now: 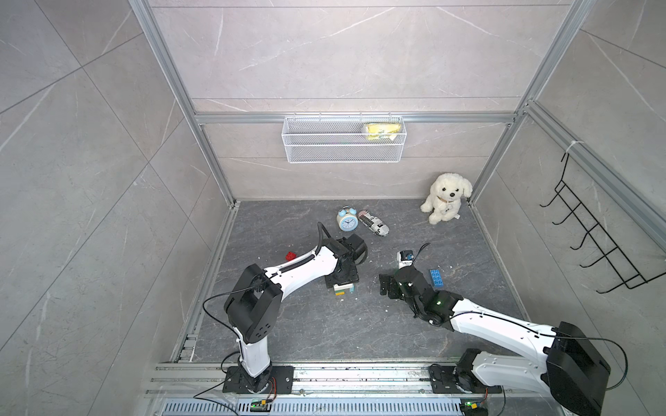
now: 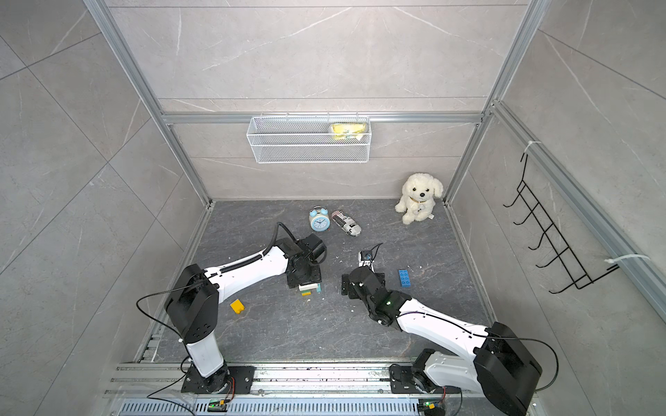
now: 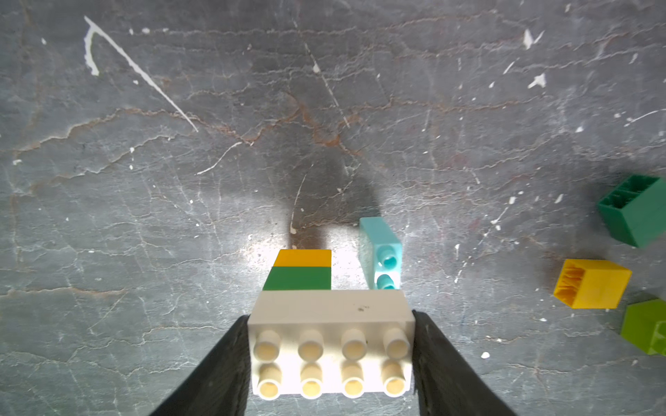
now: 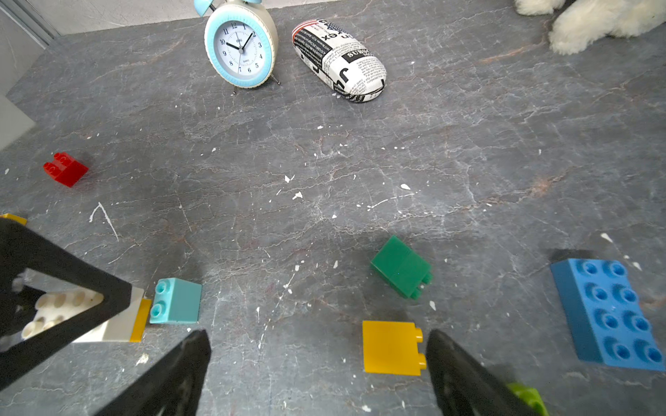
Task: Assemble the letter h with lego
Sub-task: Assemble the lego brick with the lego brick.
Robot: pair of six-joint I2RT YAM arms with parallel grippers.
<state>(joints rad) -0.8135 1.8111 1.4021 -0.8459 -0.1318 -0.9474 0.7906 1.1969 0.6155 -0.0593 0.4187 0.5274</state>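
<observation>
My left hand [image 3: 331,318] has its fingers about halfway apart. They squeeze the white brick [image 3: 331,345], one finger on each short end. The bumps of the white brick face back toward my wrist. On its far side sits a green brick [image 3: 299,279], and past that a yellow brick [image 3: 304,257]. The three make one pile right at my fingertips. I can't quite tell if the pile stands up or lies on its side. A light blue brick [image 3: 380,248] sits right next to the pile, just past the white brick.

My right hand [image 4: 317,336] hangs over the table [image 4: 324,144] with its fingers spread wide, and it holds nothing. A loose yellow brick [image 4: 391,347] lies on the table between the two fingers, very close to one of them. A loose green brick [image 4: 400,268] lies a bit farther out in front. A big blue brick [image 4: 605,313] lies bumps up, off to the right of this hand. A light green brick [image 4: 528,396] peeks out from behind one finger. A red brick [image 4: 66,169] is far off, out past my left hand.

Way out in front of both hands are a clock [image 4: 239,47], a glasses case [image 4: 338,59] and a toy dog [image 1: 447,196].
</observation>
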